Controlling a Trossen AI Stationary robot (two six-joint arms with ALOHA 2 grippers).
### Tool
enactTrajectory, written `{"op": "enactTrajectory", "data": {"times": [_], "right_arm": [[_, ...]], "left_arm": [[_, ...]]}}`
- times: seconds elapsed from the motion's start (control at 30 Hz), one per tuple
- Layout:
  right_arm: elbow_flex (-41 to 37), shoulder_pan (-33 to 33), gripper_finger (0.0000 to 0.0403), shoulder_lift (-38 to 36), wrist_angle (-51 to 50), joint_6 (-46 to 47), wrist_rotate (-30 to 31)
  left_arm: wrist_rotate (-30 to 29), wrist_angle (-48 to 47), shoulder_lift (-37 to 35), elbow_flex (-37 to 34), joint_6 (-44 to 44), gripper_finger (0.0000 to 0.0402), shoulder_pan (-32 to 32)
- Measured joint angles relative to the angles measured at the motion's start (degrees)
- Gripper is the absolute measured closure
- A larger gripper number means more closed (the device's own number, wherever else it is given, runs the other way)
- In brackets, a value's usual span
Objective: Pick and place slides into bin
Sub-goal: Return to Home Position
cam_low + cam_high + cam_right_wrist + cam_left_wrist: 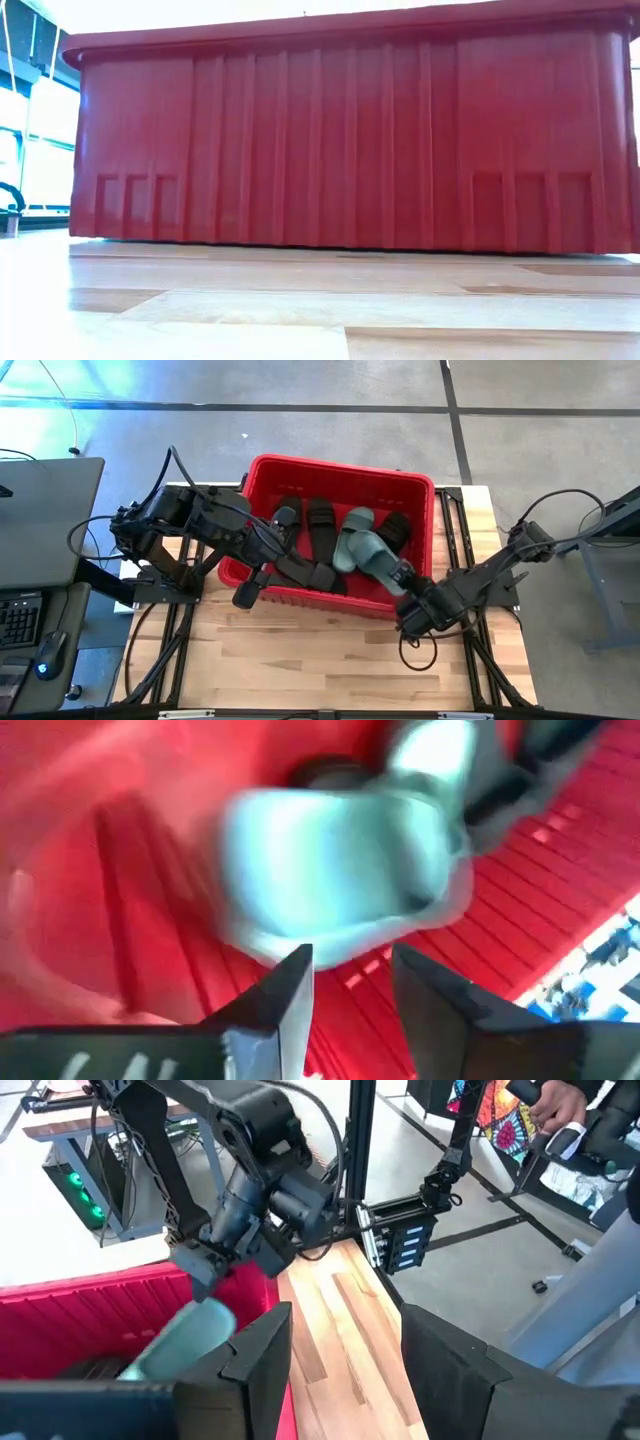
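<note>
High view: seen from straight above, the red bin [340, 463] sits at the far middle of the table [300, 655]. Slides [320, 525], black and teal, lie inside it. One teal slide [377, 554] lies slanted by the near right corner, its end touching my right gripper [405, 578]. My left gripper [325, 577] hangs over the bin's near wall, well apart from the right one. I see no slide on the bare wood.

Low view: this shows only the bin's outer wall and the tabletop in front of it. Neither gripper appears.

Left wrist view: my left fingers [262, 1360] are spread wide with nothing between them, one over the bin wall and one over the table. My right arm stands just ahead, with the teal slide beneath it.

Right wrist view: my right fingers are parted and hold nothing. The blurred teal slide sits just past their tips, with the bin's red inside behind it.

As I judge it, three things could go wrong as I pull back:
- A right fingertip could catch the teal slide and drag it up over the rim onto the table.
- My left gripper hangs low by the wall and could knock the rim and shift the bin.
- My two arms are well apart but could clip each other if they swing inward at once.
</note>
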Motion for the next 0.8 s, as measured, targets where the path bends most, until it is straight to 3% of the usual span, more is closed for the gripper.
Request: {"op": "enactTrajectory", "data": {"times": [0.23, 0.4, 0.5, 0.8], "right_arm": [[8.1, 2.1, 0.0287, -0.1, -0.1, 13.4, -4.8], [16.8, 2.8, 0.029, -0.2, -0.1, 25.6, -8.7], [22.4, 2.8, 0.0295, -0.2, -0.1, 34.0, -8.1], [36.0, 3.2, 0.0313, -0.2, 0.8, 55.5, -9.7]], "left_arm": [[-0.4, 0.0, 0.0, 0.0, -0.2, 0.0229, 0.0], [-5.0, 0.1, 0.0, 0.0, -1.9, 0.0229, 0.0], [-6.2, 0.1, 0.0, 0.0, -1.9, 0.0229, 0.0], [-4.0, 0.6, 0.0, 0.0, -2.4, 0.0229, -3.9]]}}
